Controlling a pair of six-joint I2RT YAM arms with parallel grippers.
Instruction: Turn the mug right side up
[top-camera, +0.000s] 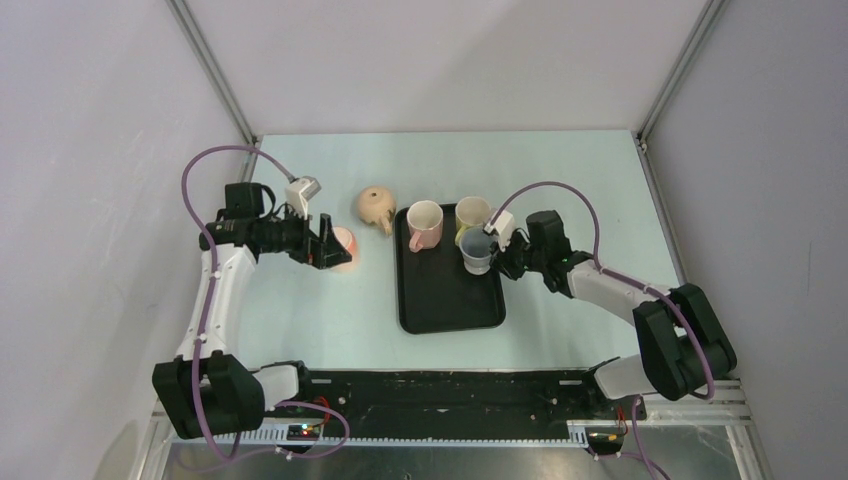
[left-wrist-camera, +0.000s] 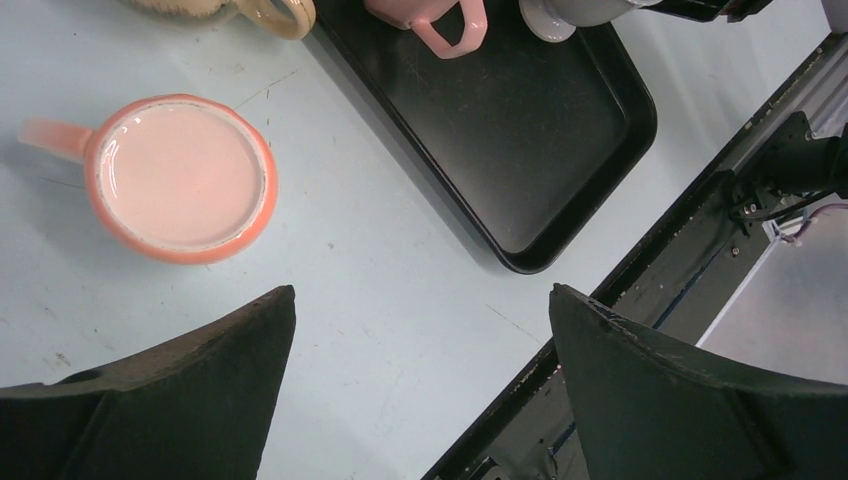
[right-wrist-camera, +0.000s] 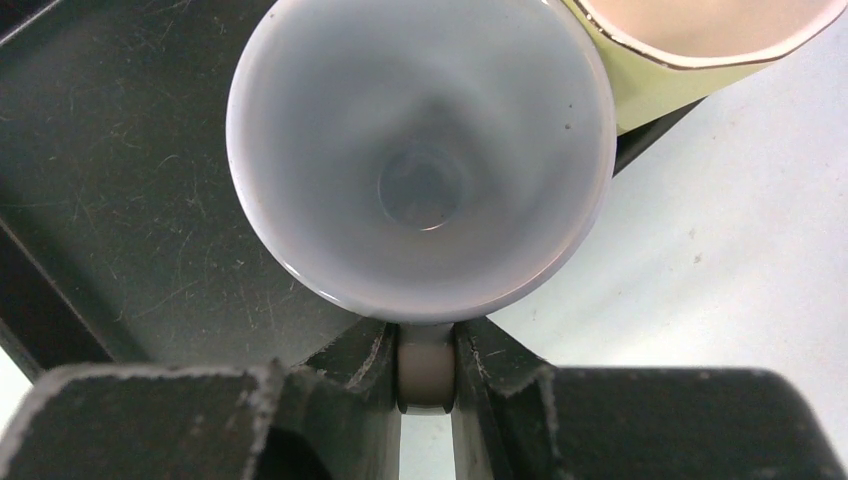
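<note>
**Pale blue table (top-camera: 330, 330), black tray (top-camera: 450, 310): right arm has the mug by its handle**

Right gripper (right-wrist-camera: 428, 345): jaws narrow, pinched on the handle (right-wrist-camera: 427, 372) of the grey mug (right-wrist-camera: 420, 150). Wrist view looks straight into the mug's mouth, so its long axis runs along the gripper's line of sight and the rim opens toward the arm.

From above, the mug sits at the tray's far right corner, mouth showing upward. Judged upright or close to it. Whether its base rests flat cannot be told.

1 yellow mug (right-wrist-camera: 650, 90) stands just beside it. 1 pink mug (top-camera: 424, 225) is upright further left.

Left gripper (left-wrist-camera: 420, 400): jaws wide, holding nothing, near an upside-down orange mug (left-wrist-camera: 180, 175) on the table.

A tan mug (top-camera: 375, 207) lies off the tray, apparently not mouth-up. It is nearer the left arm.

Next move likely turns on levelling the grey mug before release.
</note>
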